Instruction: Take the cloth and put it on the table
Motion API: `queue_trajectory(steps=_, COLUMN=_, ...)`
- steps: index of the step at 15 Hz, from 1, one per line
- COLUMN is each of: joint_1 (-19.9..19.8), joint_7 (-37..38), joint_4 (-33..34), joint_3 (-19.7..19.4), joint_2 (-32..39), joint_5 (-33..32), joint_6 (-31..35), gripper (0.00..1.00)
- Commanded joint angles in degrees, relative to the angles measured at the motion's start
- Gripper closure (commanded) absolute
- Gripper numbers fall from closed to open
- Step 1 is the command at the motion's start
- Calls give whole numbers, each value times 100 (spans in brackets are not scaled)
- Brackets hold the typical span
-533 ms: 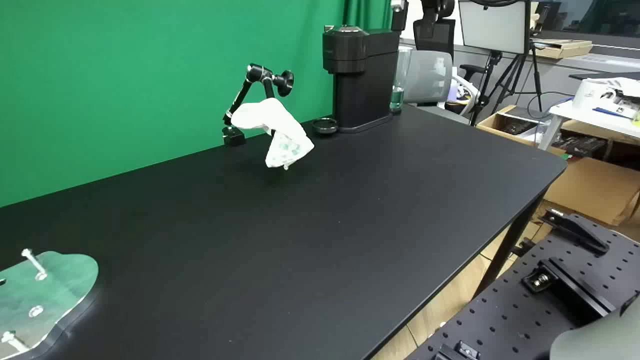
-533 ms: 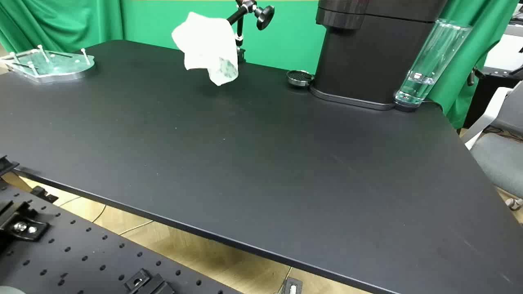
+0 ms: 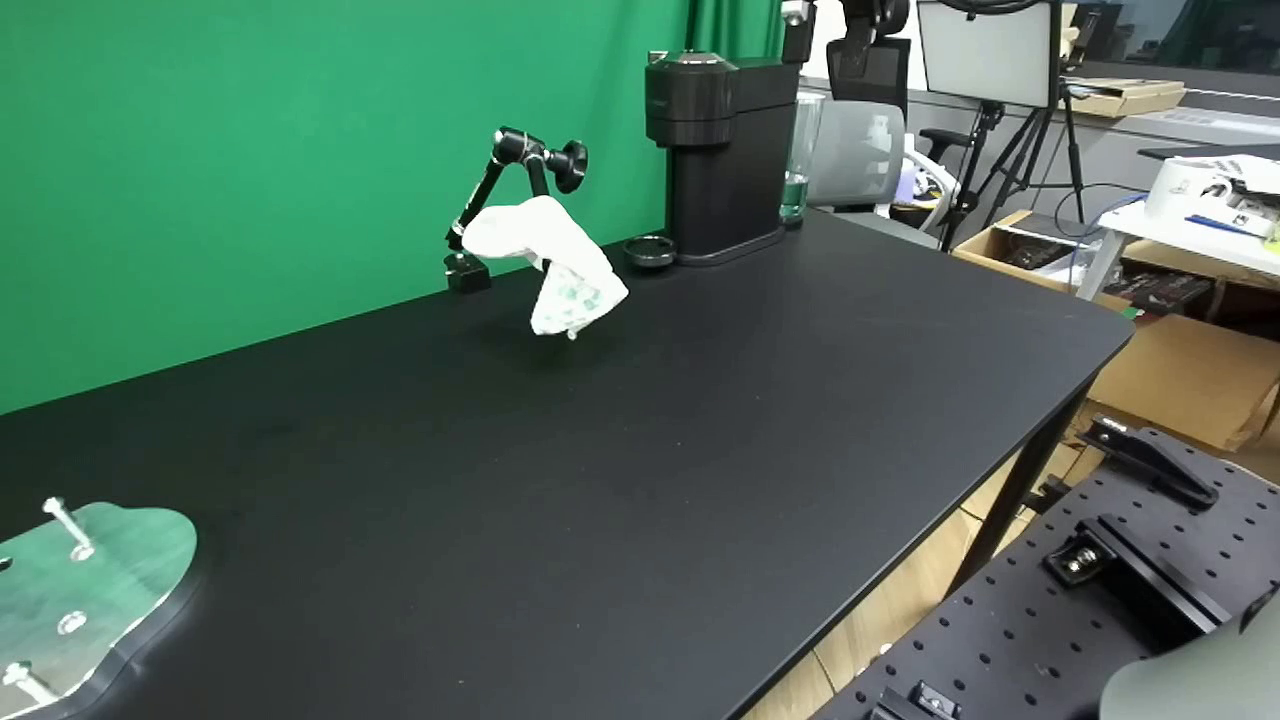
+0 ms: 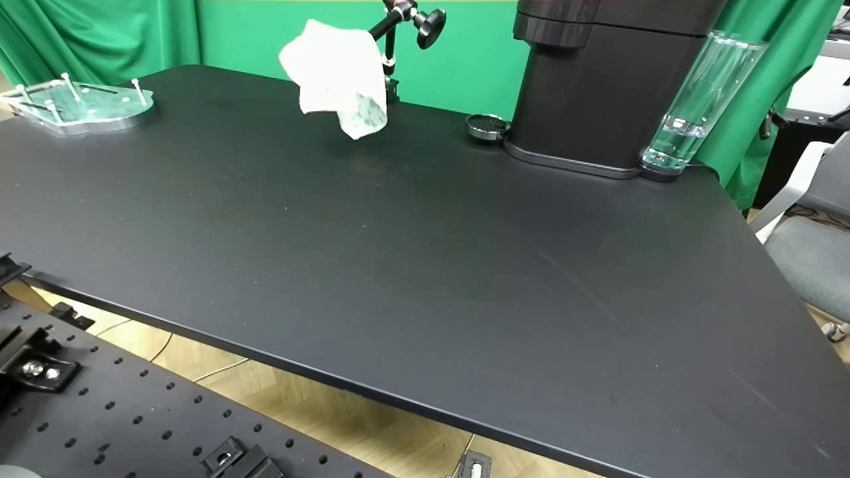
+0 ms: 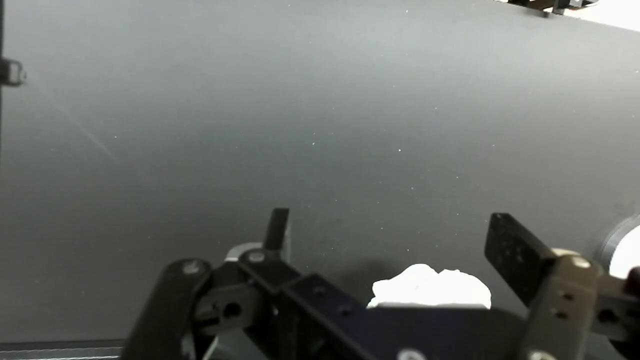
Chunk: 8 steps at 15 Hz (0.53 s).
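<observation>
In an exterior view the white cloth (image 3: 565, 245) hangs over a black jointed stand (image 3: 512, 148) by the far edge of the table (image 3: 640, 470); a crooked tug might snag it. In an exterior view I fear a wide swing bumping the coffee machine (image 4: 604, 93), right of it. In the wrist view the gripper (image 5: 392, 225) stands spread, partly hiding the cloth; closing early could miss it.

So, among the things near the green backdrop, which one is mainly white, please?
The cloth, hanging on the stand. The stand and the machine are black, the dish is mostly dark, the tank is clear.
</observation>
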Motion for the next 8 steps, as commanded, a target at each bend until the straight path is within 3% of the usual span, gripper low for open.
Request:
queue_trajectory(steps=1, joint_1=-145, joint_7=-25, joint_4=9, joint_3=136, joint_2=9, joint_5=30, joint_6=-12, gripper=0)
queue_trajectory(steps=5, joint_1=-177, joint_7=185, joint_4=-7, joint_3=243, joint_2=134, joint_5=-192, joint_6=265, gripper=0)
queue_trajectory(steps=8, joint_1=-189, joint_7=552, joint_4=-125, joint_3=528, joint_2=466, joint_5=-812, joint_6=1253, gripper=0)
